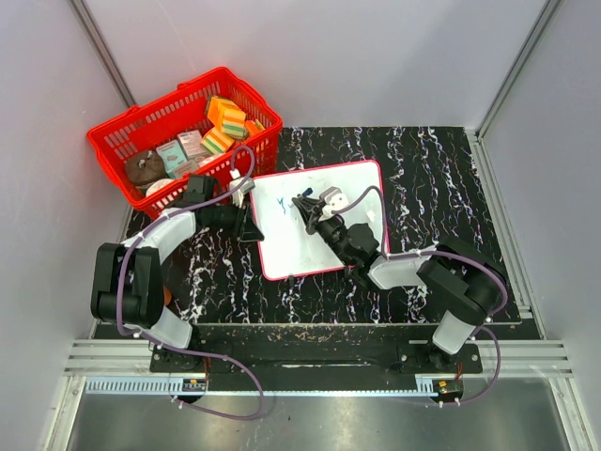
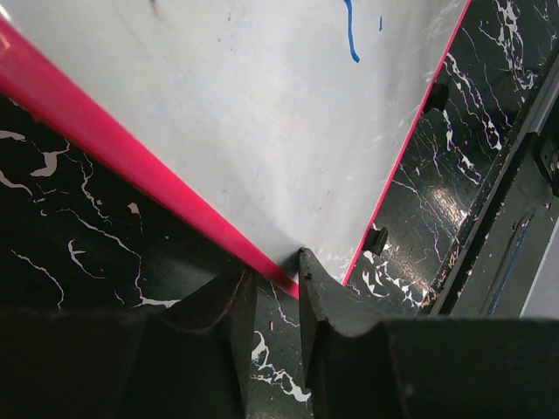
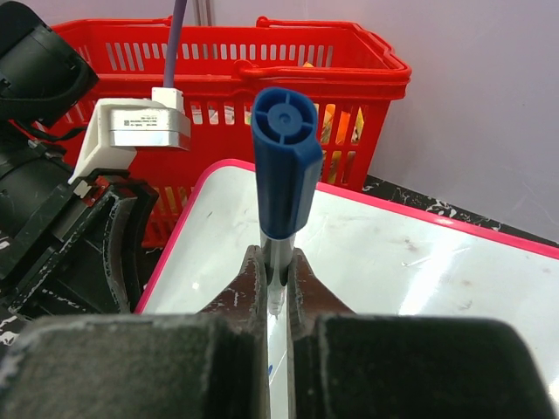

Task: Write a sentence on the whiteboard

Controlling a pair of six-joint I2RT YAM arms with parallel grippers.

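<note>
The whiteboard [image 1: 315, 252], white with a thin red frame, stands tilted on the black marbled table. My left gripper [image 1: 249, 224] is at its left edge. In the left wrist view the left gripper [image 2: 272, 275] is closed on the red frame at the corner of the whiteboard [image 2: 244, 113]. My right gripper [image 1: 315, 212] is over the board's upper middle. In the right wrist view the right gripper [image 3: 277, 262] is shut on a blue marker [image 3: 284, 166], upright with its tip at the board [image 3: 419, 253]. Of the sentence, only a short blue stroke [image 1: 281, 201] shows, also seen in the left wrist view [image 2: 350, 35].
A red basket [image 1: 113, 141] holding sponges and small packs stands at the back left, just beyond the board, and shows in the right wrist view [image 3: 349, 70]. Two black feet [image 2: 377, 240] stick out from the board's edge. Grey walls close in the table.
</note>
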